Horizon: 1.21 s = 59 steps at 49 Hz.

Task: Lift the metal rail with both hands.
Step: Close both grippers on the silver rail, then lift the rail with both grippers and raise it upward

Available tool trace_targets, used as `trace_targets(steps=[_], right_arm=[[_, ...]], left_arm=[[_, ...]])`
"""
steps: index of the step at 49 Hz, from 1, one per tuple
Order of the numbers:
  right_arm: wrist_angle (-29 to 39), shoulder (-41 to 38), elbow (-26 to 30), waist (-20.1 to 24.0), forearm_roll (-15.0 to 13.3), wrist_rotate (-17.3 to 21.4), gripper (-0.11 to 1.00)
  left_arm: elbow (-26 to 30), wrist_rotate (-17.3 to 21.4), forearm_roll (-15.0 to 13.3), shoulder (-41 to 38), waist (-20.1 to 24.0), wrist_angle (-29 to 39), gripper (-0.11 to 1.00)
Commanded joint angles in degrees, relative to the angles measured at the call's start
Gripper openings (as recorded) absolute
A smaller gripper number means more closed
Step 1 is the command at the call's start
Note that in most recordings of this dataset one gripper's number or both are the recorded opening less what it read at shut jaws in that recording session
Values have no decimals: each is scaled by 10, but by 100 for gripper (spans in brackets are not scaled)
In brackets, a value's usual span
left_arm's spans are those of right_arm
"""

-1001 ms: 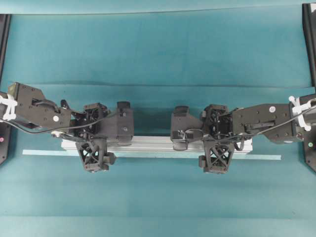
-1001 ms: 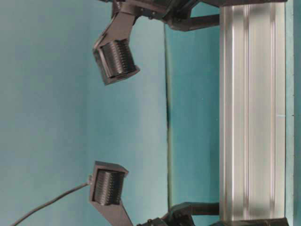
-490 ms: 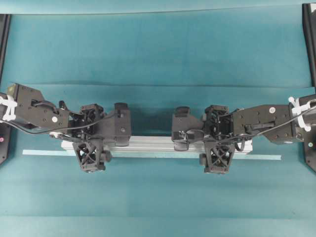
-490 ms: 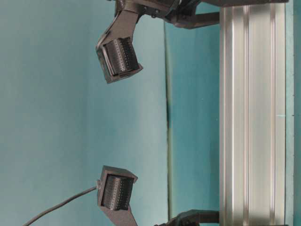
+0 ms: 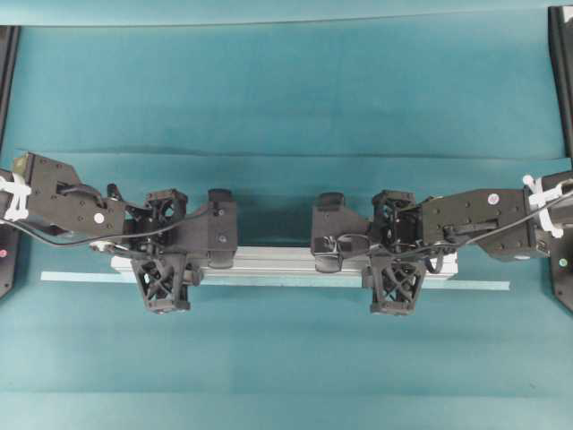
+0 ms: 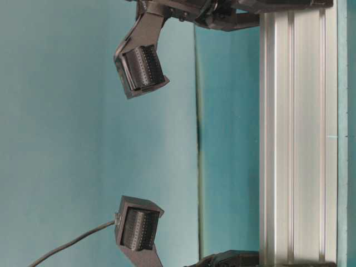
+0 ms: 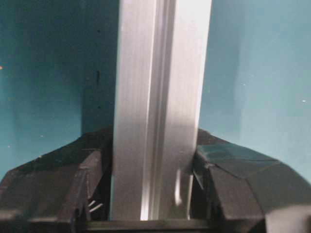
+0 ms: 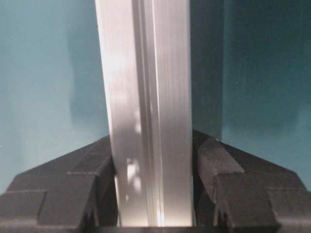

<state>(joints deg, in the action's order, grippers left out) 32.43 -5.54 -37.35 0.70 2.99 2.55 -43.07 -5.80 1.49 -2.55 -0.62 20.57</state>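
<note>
The metal rail (image 5: 277, 262) lies left-to-right on the teal cloth, silver with lengthwise grooves. My left gripper (image 5: 164, 255) straddles it near its left end and my right gripper (image 5: 394, 253) near its right end. In the left wrist view the rail (image 7: 155, 97) runs up between the black fingers (image 7: 214, 174), which sit against its sides. In the right wrist view the rail (image 8: 146, 87) is likewise pressed between both fingers (image 8: 92, 179). In the table-level view the rail (image 6: 295, 139) still sits low against the cloth.
A thin pale tape strip (image 5: 466, 285) lies just in front of the rail, longer than it. Black frame posts (image 5: 561, 54) stand at the far left and right edges. The wrist camera housings (image 6: 139, 69) hang over the cloth behind the rail.
Both grippers' front fingers have drawn in toward the rail, closing from wide open onto its sides. The rail itself has not visibly moved.
</note>
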Motion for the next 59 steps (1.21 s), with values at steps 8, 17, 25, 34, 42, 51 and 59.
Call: trace_targets(steps=[8, 17, 25, 34, 42, 51, 59], right_arm=[[3, 9, 11, 4, 10, 4, 39], [45, 33, 34, 0, 11, 4, 39], [97, 61, 61, -4, 11, 4, 39], [157, 100, 87, -12, 11, 4, 39], [201, 134, 110, -20, 11, 4, 39], [238, 159, 132, -25, 11, 5, 39], [256, 163, 162, -27, 11, 4, 39]], left_arm=[[19, -2, 0, 22, -2, 1, 37], [41, -2, 0, 47, 1, 35, 37], [70, 2, 0, 82, 5, 98, 37], [96, 1, 0, 120, 9, 154, 37], [116, -2, 0, 155, 12, 205, 37], [146, -3, 0, 181, 16, 257, 37], [175, -4, 0, 185, 18, 287, 37]])
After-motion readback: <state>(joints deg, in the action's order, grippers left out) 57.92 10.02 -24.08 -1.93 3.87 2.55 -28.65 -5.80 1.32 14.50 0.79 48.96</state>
